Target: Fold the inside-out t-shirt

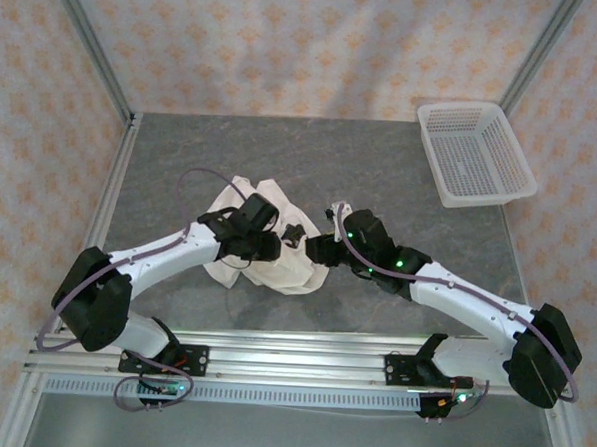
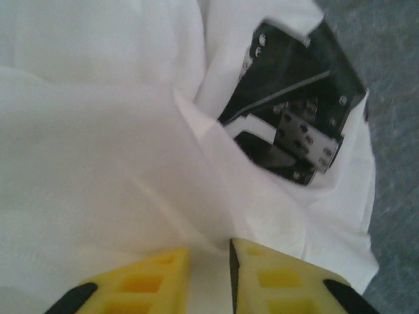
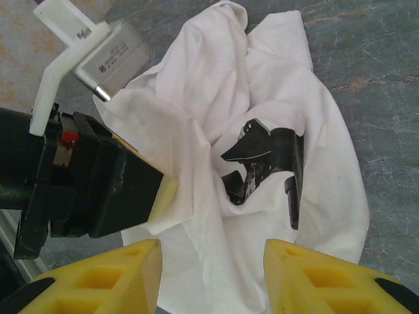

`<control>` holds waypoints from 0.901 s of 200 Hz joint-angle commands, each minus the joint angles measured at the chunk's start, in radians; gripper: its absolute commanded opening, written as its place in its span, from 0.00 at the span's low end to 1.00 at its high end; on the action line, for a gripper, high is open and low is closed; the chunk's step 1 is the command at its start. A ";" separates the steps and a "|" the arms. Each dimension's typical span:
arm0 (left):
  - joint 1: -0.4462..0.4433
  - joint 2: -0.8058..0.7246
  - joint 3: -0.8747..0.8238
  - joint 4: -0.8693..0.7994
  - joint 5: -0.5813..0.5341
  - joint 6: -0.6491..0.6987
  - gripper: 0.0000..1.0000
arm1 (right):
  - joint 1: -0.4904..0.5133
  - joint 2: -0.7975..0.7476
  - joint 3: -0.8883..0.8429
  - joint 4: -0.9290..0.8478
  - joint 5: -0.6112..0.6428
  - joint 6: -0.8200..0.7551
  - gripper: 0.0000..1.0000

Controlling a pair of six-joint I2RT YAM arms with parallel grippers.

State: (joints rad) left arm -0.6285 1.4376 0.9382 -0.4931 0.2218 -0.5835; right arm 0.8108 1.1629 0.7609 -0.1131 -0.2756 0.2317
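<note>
The inside-out t-shirt (image 1: 276, 267) lies crumpled in a white heap on the grey table, left of centre. My left gripper (image 1: 267, 245) sits on the heap from the left. In its wrist view its yellow fingers stand almost together, with a gap still between them: the left gripper (image 2: 209, 252) is closing over the cloth. My right gripper (image 1: 313, 249) hovers at the heap's right edge. In the right wrist view the right gripper (image 3: 213, 255) is open, its fingers wide apart over the t-shirt (image 3: 222, 91). A black patch (image 3: 268, 157) shows among the folds.
A white plastic mesh basket (image 1: 480, 199) stands at the table's far right corner. Bare grey table (image 1: 401, 179) lies between it and the heap. Metal frame posts rise at both back corners, and a rail (image 1: 291, 368) runs along the near edge.
</note>
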 commanded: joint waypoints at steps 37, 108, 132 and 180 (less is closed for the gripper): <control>0.027 -0.052 0.081 -0.038 -0.039 0.005 0.00 | 0.007 -0.027 -0.027 0.009 -0.001 -0.033 0.45; 0.109 -0.325 0.041 -0.189 -0.129 0.027 0.54 | 0.120 0.306 0.168 0.010 0.004 0.419 0.37; 0.162 -0.478 0.021 -0.227 -0.178 0.070 0.72 | 0.151 0.417 0.173 0.144 -0.009 0.630 0.37; 0.185 -0.537 0.027 -0.288 -0.190 0.136 0.75 | 0.178 0.497 0.229 0.116 0.012 0.696 0.38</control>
State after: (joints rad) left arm -0.4503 0.8829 0.9783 -0.7094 0.0681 -0.4953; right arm 0.9836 1.6485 0.9405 -0.0143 -0.2806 0.8314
